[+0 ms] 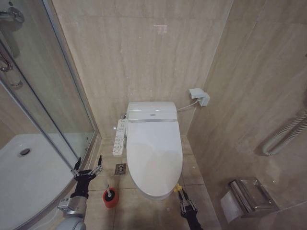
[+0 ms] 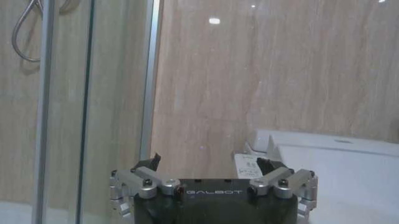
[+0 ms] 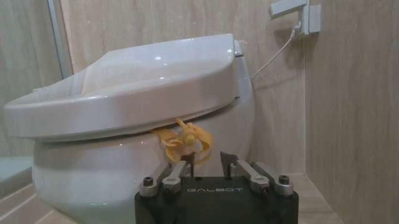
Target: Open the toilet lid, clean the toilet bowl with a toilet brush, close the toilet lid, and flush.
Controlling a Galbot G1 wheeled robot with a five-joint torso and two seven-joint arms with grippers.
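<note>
**Closed toilet with both pincers low at its near end**

Head view: we see the toilet lid (image 1: 154, 155) shut over the toilet bowl (image 1: 156, 194), against the far wall. The toilet brush (image 1: 108, 193) stands in its red cup (image 1: 110, 200) on the floor, left of the bowl. The left pincer (image 1: 87, 166) hovers just left of the brush, fingers spread and empty. The right pincer (image 1: 181, 192) sits at the bowl's near right edge by a yellow tag (image 1: 177, 188).

Left wrist view: the left pincer (image 2: 214, 162) gapes wide before the shower glass (image 2: 68, 112).

Right wrist view: the right pincer (image 3: 208, 158) is narrowly parted, just below the yellow tag (image 3: 184, 139) hanging under the lid's (image 3: 143, 79) rim.
</note>
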